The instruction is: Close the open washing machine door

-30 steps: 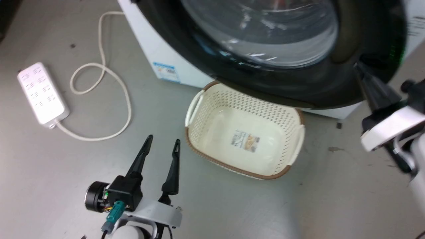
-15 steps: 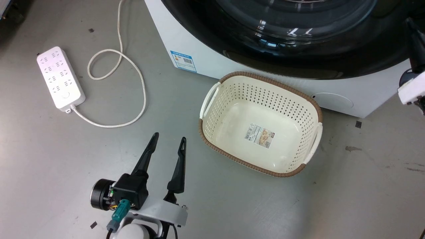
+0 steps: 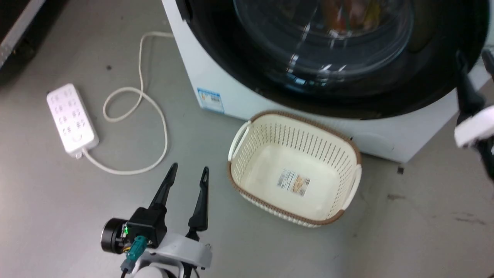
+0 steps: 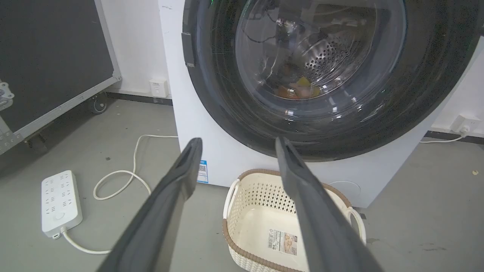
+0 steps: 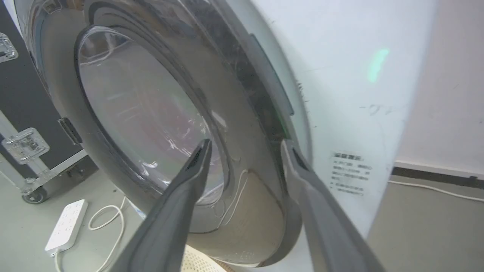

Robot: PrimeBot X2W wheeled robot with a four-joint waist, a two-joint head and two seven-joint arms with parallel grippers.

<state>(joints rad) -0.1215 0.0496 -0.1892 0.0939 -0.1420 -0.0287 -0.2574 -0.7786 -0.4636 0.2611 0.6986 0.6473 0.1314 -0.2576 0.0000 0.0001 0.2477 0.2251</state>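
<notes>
**Door against the machine front**

The door (image 3: 231, 73) fills the upper middle and right of the head view, close against the white machine (image 3: 191, 73); I cannot tell whether it is latched. At the right edge, the right gripper (image 5: 246, 146) points at its rim, fingers spread and empty. At lower left, the left gripper (image 3: 187, 173) hovers over the floor (image 3: 58, 208) beside the basket (image 3: 349, 139), fingers apart and empty.

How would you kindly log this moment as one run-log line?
door: against machine front | right gripper: open, by door's right rim | left gripper: open, over floor | basket: below door
</notes>
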